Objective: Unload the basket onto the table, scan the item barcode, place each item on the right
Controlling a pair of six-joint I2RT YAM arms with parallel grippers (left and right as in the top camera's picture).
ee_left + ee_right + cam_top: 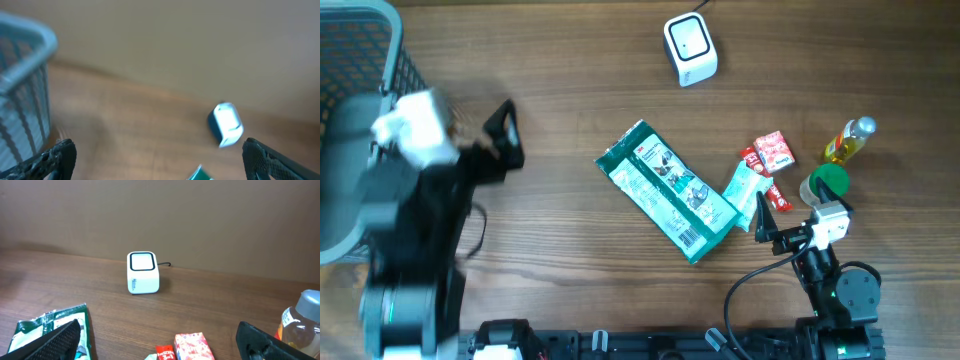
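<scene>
Left end effector (507,135) and right end effector (767,228) both stand wide apart, empty.

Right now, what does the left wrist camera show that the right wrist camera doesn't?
Only the left wrist view shows the grey basket, at its left edge. Only the right wrist view shows the red packet and the bottle. Both show the white scanner, the wooden table and the green bag, though the left wrist view catches just a corner of the bag.
</scene>
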